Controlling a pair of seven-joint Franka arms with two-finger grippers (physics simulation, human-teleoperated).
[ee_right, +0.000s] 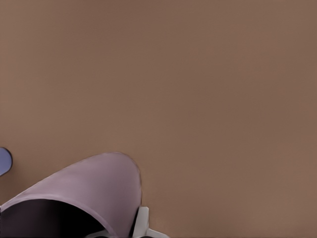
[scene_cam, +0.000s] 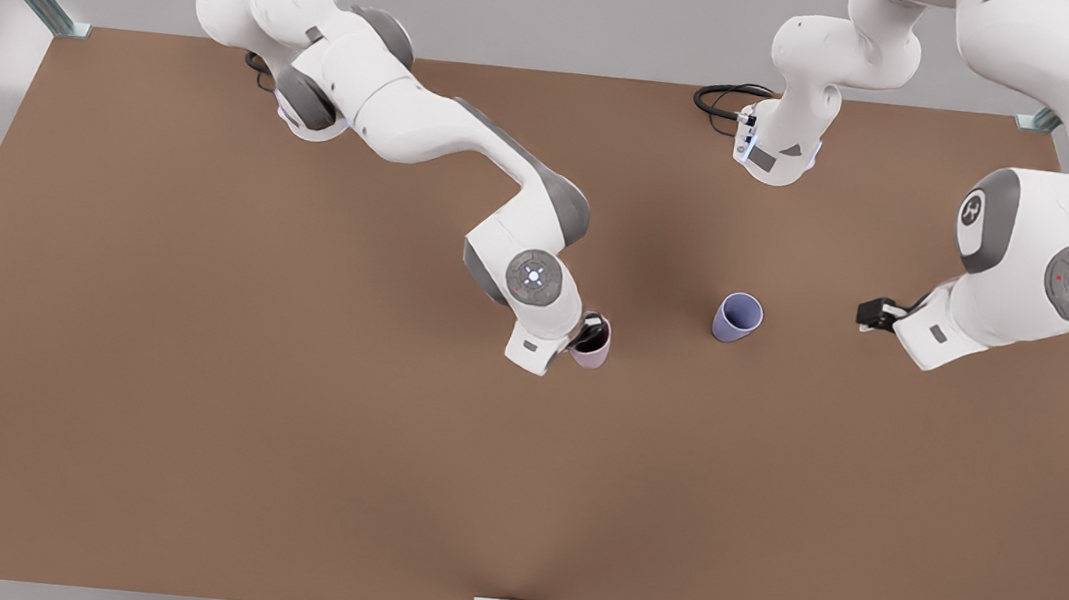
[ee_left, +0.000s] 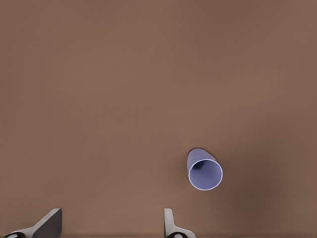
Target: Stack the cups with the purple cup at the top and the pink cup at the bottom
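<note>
My right claw is at the pink cup, near the middle of the worktop. One finger lies against the cup's outer wall, with the rim between my fingers. I cannot tell whether they pinch it. My left claw hangs spread wide and holds nothing, off to the front view's right of the purple cup. That cup stands upright, apart from the pink one.

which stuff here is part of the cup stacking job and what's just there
Job:
pink cup, at the right gripper
purple cup, standing free
left gripper, open, off to the front view's right

Just there:
brown table
black cable
</note>
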